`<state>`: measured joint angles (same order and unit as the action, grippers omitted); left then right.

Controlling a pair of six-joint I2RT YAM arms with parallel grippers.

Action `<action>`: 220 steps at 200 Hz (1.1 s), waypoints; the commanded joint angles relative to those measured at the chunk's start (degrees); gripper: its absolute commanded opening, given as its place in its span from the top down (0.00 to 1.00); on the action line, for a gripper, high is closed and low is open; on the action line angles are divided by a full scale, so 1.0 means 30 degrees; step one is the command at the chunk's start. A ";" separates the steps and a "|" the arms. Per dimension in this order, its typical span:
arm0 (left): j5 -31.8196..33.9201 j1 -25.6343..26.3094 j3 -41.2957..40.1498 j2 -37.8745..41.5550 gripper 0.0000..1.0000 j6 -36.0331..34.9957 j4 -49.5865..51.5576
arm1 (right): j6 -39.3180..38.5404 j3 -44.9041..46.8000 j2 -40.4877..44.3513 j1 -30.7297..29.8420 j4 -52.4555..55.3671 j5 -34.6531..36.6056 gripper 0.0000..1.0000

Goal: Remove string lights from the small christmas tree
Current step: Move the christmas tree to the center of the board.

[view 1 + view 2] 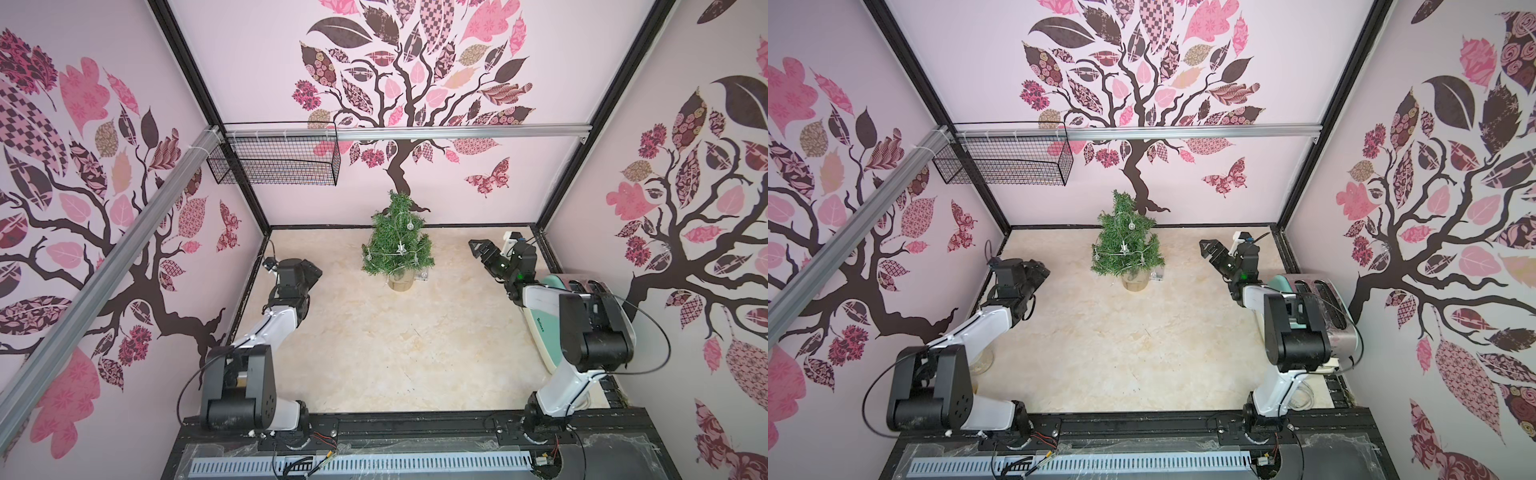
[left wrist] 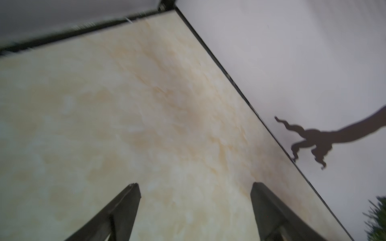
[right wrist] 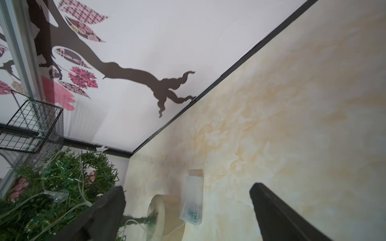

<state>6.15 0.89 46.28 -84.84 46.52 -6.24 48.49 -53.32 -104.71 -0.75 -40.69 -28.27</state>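
figure: 1 small tree [image 1: 398, 241] stands near the back edge of the table [image 1: 374, 353]. walls [image 1: 540, 104] close 3 sides, and a wide bare surface lies in front. 1 strand of string lights [image 1: 401, 248] winds around the branches. 1 clear battery box [image 3: 191, 200] lies just beside the log base [image 1: 400, 283]. the left gripper [image 1: 312, 272] and right gripper [image 1: 478, 246], 2 in all, flank the tree without touching it. each has its fingers spread and holds nothing. 1 toaster [image 1: 1316, 291] sits at the right edge. 1 wire basket [image 1: 274, 162] hangs high at back left.

A cream marbled tabletop [image 1: 374, 357] bears a small green bristly tree [image 1: 397, 245] on a round log base, a clear battery box [image 3: 191, 200] just beside that base, and a mint-green toaster [image 1: 1308, 286].
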 commanded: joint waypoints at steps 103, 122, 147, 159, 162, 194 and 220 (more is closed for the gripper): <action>-0.5863 0.2927 0.5339 -1.0067 0.21 0.2113 -0.4041 | 0.1228 -0.8615 -0.8739 -0.1461 0.0685 -0.6288 0.26; -0.6309 0.3216 0.5794 -1.0834 0.22 0.2003 -0.4517 | 0.1166 -0.9307 -0.9483 -0.1831 0.1009 -0.6323 0.29; -0.6920 0.3525 0.6393 -1.1599 0.22 0.1748 -0.4698 | 0.1729 -0.9963 -1.0386 -0.2117 0.0452 -0.6409 0.37; -0.7329 0.3543 0.6567 -1.1945 0.25 0.1748 -0.5071 | 0.1926 -1.0401 -1.0817 -0.2319 0.0315 -0.6616 0.39; -0.7468 0.3550 0.6640 -1.2044 0.25 0.1770 -0.5146 | 0.1915 -1.0541 -1.0891 -0.2348 0.0407 -0.6651 0.39; -0.8358 0.3746 0.6952 -1.2993 0.27 0.1789 -0.5959 | 0.1142 -1.1802 -1.1624 -0.2977 0.1661 -0.6602 0.39; -0.9309 0.3978 0.7283 -1.3711 0.29 0.1756 -0.6508 | 0.0686 -1.2462 -1.2073 -0.3315 0.2581 -0.6519 0.39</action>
<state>-18.28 12.05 67.40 -122.83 52.34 -25.50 52.97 -87.61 -140.07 -9.72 -36.10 -47.42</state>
